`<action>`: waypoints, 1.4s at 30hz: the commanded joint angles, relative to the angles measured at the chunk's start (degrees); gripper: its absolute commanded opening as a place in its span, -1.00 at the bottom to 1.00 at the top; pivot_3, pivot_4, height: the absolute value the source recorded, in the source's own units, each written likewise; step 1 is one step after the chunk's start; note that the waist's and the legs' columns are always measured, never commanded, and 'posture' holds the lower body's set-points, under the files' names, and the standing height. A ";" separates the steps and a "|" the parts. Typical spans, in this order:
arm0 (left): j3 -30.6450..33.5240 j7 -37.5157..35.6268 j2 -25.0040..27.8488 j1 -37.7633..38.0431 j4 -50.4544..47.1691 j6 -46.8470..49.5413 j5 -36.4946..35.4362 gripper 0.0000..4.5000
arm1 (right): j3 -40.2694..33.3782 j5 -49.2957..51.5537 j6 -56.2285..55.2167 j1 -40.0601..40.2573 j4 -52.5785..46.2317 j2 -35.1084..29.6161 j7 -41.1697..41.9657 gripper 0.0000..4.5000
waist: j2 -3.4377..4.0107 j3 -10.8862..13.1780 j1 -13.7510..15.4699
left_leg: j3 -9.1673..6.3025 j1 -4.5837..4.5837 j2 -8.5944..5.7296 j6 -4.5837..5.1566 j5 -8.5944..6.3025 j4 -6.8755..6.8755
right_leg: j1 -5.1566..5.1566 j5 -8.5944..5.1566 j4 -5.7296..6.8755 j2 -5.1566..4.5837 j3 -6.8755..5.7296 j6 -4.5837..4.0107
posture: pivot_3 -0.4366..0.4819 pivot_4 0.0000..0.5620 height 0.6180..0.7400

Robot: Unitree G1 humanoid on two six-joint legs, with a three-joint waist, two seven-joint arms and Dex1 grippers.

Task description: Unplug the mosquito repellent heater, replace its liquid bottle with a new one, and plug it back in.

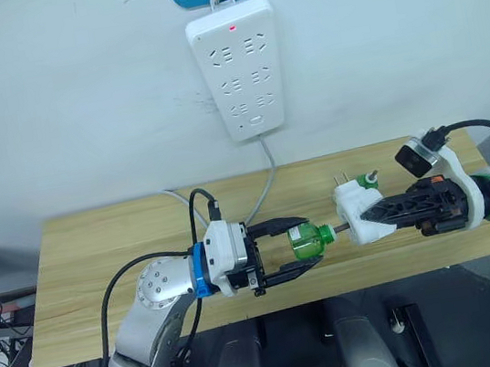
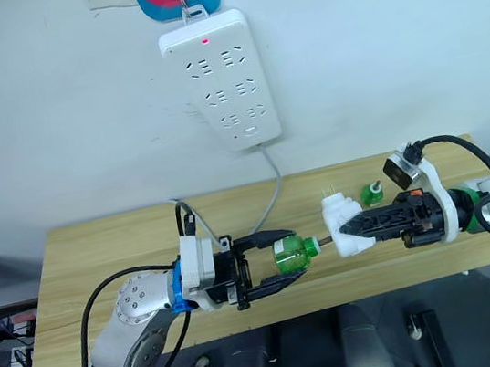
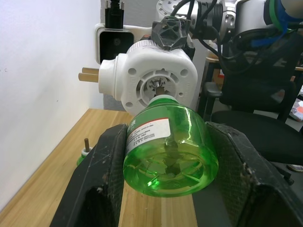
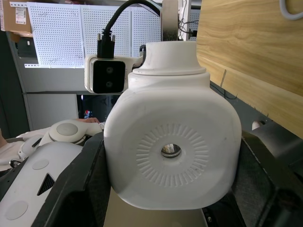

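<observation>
You see the left gripper (image 1: 304,256) nearest to you, over the front edge of the wooden table (image 1: 100,260). Its two black fingers (image 3: 94,189) are closed narrow around a green liquid bottle (image 1: 308,239), which lies on its side with the neck toward 3 o'clock. In the left wrist view the bottle's white label and the wick inside the green liquid are visible (the text on the label is too small to read).

Just at 3 o'clock from the bottle, the right gripper (image 1: 365,217) clamps the mosquito repellent heater (image 1: 361,212), a small white rounded unit, so this claw is also holding, not wide. The heater is in the air above the table, not plugged, with its two metal prongs (image 3: 88,74) free and pointing toward 12 o'clock, to the wall. The bottle's neck nearly touches the round opening of the heater; it is not inside yet. In the right wrist view the heater shows its round vent hole (image 4: 171,151) between the fingers.

Behind the heater, a second small green bottle (image 1: 369,180) stands upright on the table.

Farthest, at 12 o'clock, the white power strip (image 1: 237,66) hangs on the wall with a red light (image 1: 232,28) near its top; its grey cable (image 1: 264,190) runs down to the table.
</observation>
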 commanded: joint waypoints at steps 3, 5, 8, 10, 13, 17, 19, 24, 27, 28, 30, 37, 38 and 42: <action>-0.43 -0.61 -0.56 -0.44 -0.54 -1.36 -0.34 -0.02 | -0.61 2.04 -0.55 -0.03 -2.01 0.55 -0.26 0.32 | 0.00 0.00 0.00 | -0.01 0.00 0.00 0.00 0.00 0.00 | 0.00 0.00 0.00 0.00 0.00 0.00 | 0.01 0.35 1.00; -0.63 -0.53 -0.76 -0.64 -0.55 -1.32 -0.34 -0.02 | -0.53 2.04 -0.65 -0.05 -2.14 0.86 -0.48 0.32 | 0.00 0.00 0.00 | -0.01 0.00 0.00 0.00 0.00 0.00 | 0.00 0.00 0.00 0.00 0.00 0.00 | 0.01 0.35 1.00; -0.98 -0.59 -1.05 -0.90 -0.35 -1.46 -0.21 -0.02 | -0.37 2.04 -0.99 -0.19 -2.17 1.57 -1.09 0.32 | 0.00 0.00 0.00 | -0.01 0.00 0.00 0.00 0.00 0.00 | 0.00 0.00 -0.01 0.00 0.00 0.00 | 0.01 0.35 1.00; -1.15 -0.60 -1.25 -0.97 -0.38 -1.44 -0.17 -0.02 | -0.38 2.04 -1.15 -0.11 -2.29 1.88 -1.41 0.32 | 0.00 0.00 -0.01 | -0.01 0.00 0.00 0.00 0.00 0.00 | 0.00 0.00 0.00 0.00 0.00 0.00 | 0.01 0.35 1.00; -1.13 -0.66 -1.53 -1.33 -0.22 -1.35 -0.23 -0.02 | -0.40 2.04 -1.39 -0.05 -2.23 2.32 -2.20 0.32 | 0.00 0.00 -0.01 | -0.01 0.00 0.00 0.00 0.00 0.00 | 0.00 0.00 0.00 0.00 -0.01 0.00 | 0.01 0.35 1.00; -0.92 -0.84 -1.58 -1.82 -0.09 -1.20 -0.44 -0.02 | -0.87 2.04 -1.73 0.40 -1.06 2.54 -3.88 0.32 | 0.00 0.00 -0.01 | -0.02 0.00 0.00 0.00 0.00 0.00 | 0.00 0.00 -0.01 -0.01 0.00 0.00 | 0.01 0.34 1.00; -0.83 -0.90 -1.55 -2.04 -0.02 -1.14 -0.51 -0.02 | -1.12 2.04 -1.70 0.60 -0.46 2.62 -4.36 0.32 | 0.00 0.00 -0.01 | -0.02 0.00 0.00 0.00 0.00 0.00 | 0.00 0.00 -0.01 -0.01 0.00 0.00 | 0.01 0.34 1.00; -0.69 -1.10 -1.53 -2.40 0.33 -1.18 -0.54 -0.02 | -1.75 2.04 -1.76 1.13 -0.33 2.91 -5.11 0.32 | 0.00 0.00 -0.03 | -0.03 0.00 0.00 0.00 0.00 0.00 | -0.01 0.00 0.00 -0.01 -0.01 0.00 | 0.00 0.33 1.00; -0.82 -1.29 -1.49 -2.55 0.59 -1.28 -0.47 -0.02 | -1.96 2.04 -1.69 1.05 -0.31 2.99 -5.23 0.32 | 0.00 0.00 -0.03 | -0.02 0.00 0.00 0.00 0.00 0.00 | -0.01 0.00 0.00 -0.01 0.00 0.00 | 0.00 0.33 1.00; -1.07 -1.37 -1.50 -2.53 0.71 -1.42 -0.20 -0.02 | -1.99 2.04 -1.61 0.87 -0.57 3.14 -4.99 0.32 | 0.00 0.00 -0.03 | -0.02 0.00 0.00 0.00 0.00 0.00 | -0.01 0.00 0.00 -0.01 0.00 0.00 | 0.00 0.33 1.00; -1.35 -1.53 -1.49 -2.47 0.93 -1.70 0.15 -0.02 | -1.97 2.04 -1.60 0.59 -1.17 3.50 -4.69 0.32 | 0.01 0.00 -0.03 | -0.03 0.00 0.00 0.00 0.00 0.00 | -0.01 0.00 0.00 -0.01 0.00 0.00 | -0.01 0.31 1.00; -1.99 -1.77 -1.84 -2.60 1.61 -2.40 0.67 -0.02 | -0.78 2.04 -2.38 -0.25 -7.86 2.50 -2.86 0.32 | 0.01 -0.01 -0.04 | -0.03 -0.01 0.00 0.00 0.00 0.00 | -0.02 0.00 -0.02 -0.01 0.00 0.00 | -0.02 0.29 1.00; -2.08 -1.72 -1.98 -2.72 1.68 -2.44 0.70 -0.02 | -0.49 2.04 -2.86 -0.06 -8.71 2.40 -3.31 0.32 | 0.01 0.00 -0.04 | -0.04 -0.01 -0.01 0.00 0.00 -0.01 | -0.01 0.00 -0.02 -0.01 -0.01 0.00 | -0.02 0.29 1.00; -2.36 -1.59 -2.63 -3.22 1.79 -2.73 0.73 -0.02 | 0.67 2.04 -6.04 0.71 -10.89 3.69 -8.68 0.32 | 0.01 -0.02 -0.11 | -0.04 -0.01 0.01 0.00 0.00 0.00 | -0.01 0.00 -0.01 -0.01 -0.02 0.00 | -0.03 0.26 1.00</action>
